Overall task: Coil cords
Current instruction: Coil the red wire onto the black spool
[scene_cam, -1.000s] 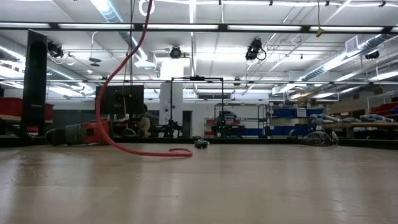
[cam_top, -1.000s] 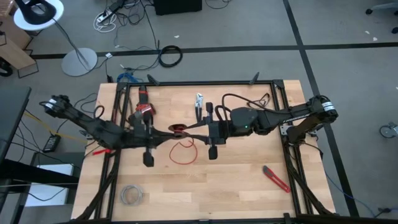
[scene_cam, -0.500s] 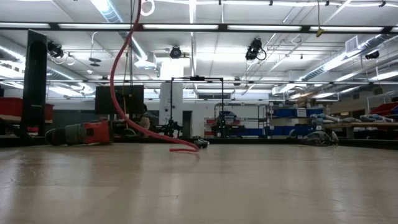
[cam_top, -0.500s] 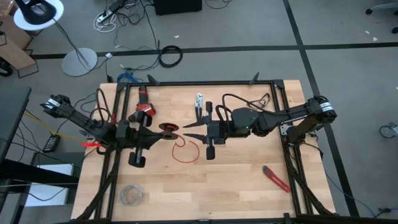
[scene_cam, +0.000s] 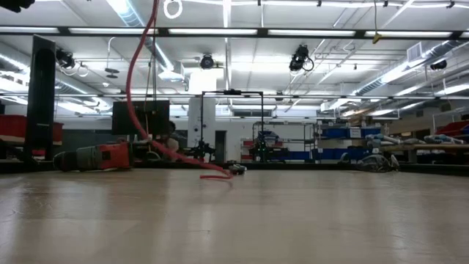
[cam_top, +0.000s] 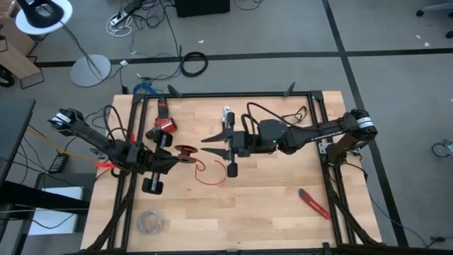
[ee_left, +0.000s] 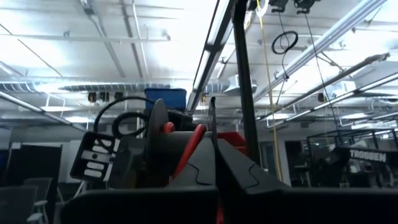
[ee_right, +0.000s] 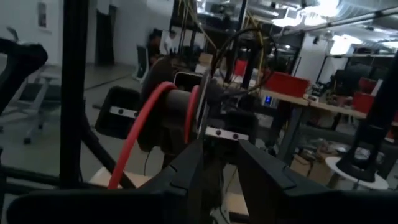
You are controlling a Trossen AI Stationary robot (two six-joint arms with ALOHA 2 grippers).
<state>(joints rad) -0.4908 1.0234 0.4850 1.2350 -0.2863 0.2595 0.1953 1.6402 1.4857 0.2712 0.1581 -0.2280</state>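
Evidently the step in hand is winding slack onto a reel, and these are my judgements on doing it well.

- The very thin bright red flexible wire [cam_top: 205,172] lies partly in a loose loop on the pale wooden table top [cam_top: 269,202]. In the low view it climbs from there in a tall curve [scene_cam: 134,88] out of sight above, and the rest is wrapped on the small dark round spool [cam_top: 186,150].
- The left gripper [cam_top: 175,156] holds the small dark round spool above the table's left-centre. Its fingers look pressed together on the spool in the left wrist view (the exact contact is hidden behind them).
- The right gripper [cam_top: 207,139] hovers just beside the spool, pointing at it. The right wrist view shows its fingers [ee_right: 249,165] narrowly apart with nothing between them, roughly in line with a flange of the spool [ee_right: 177,106].
- Take the spool by its flange with the right gripper, before the left lets go.
- Keep only light tension, since so fine a strand could kink or slip off the flange.
- Lay each turn between the flanges while the reel is passed between the two grippers.
- Watch the loop on the table as it shortens (it may snag or flick).
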